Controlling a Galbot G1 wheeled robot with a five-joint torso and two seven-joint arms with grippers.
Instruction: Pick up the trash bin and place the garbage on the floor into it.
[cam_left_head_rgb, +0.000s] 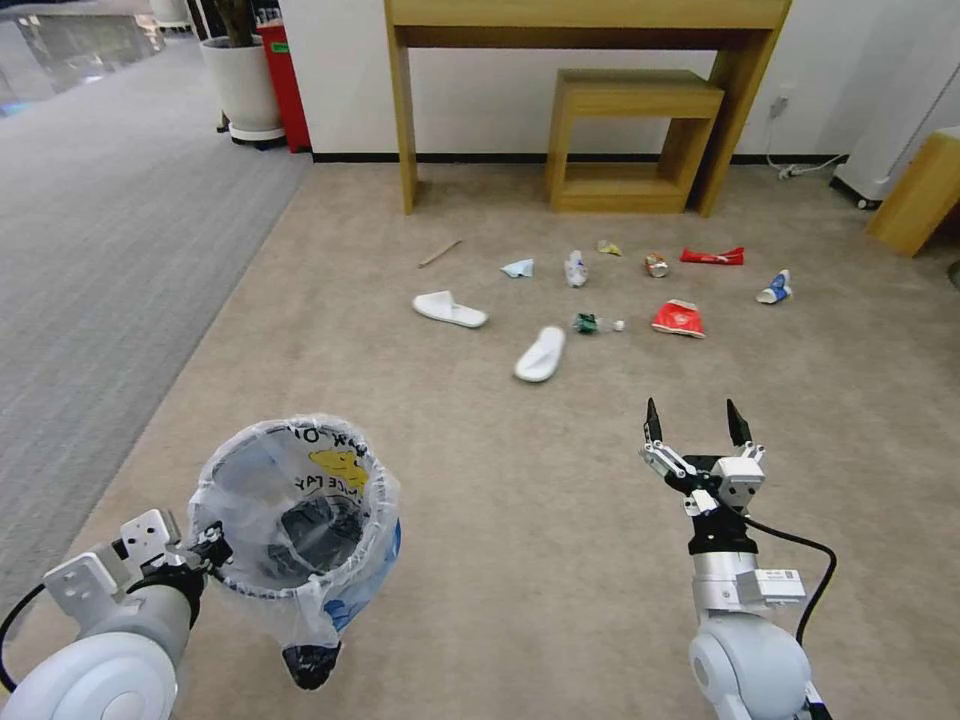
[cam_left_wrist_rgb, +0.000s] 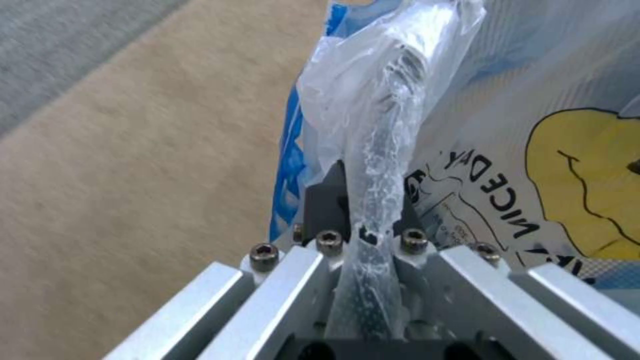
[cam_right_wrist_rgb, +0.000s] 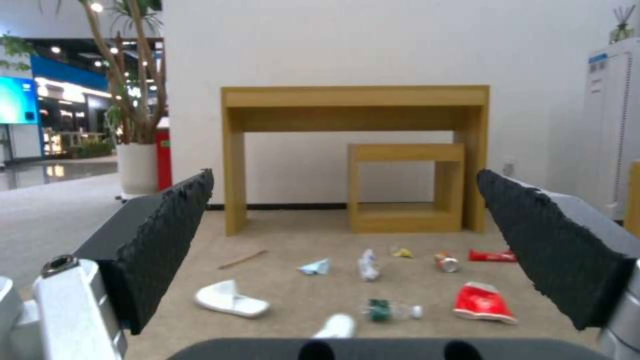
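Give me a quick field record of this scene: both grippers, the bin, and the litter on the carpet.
left gripper: shut on the trash bin's bagged rim, holding it off the floor
right gripper: open, empty, facing the litter
nearest litter: white slipper
other litter: second slipper, green-labeled bottle, red wrapper, paper cup, wooden stick
behind: wooden table

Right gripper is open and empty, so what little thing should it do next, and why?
Probably reach forward and down toward the nearest white slipper. The right gripper hangs open above bare beige carpet, while the left gripper holds the bag-lined round trash bin ready.
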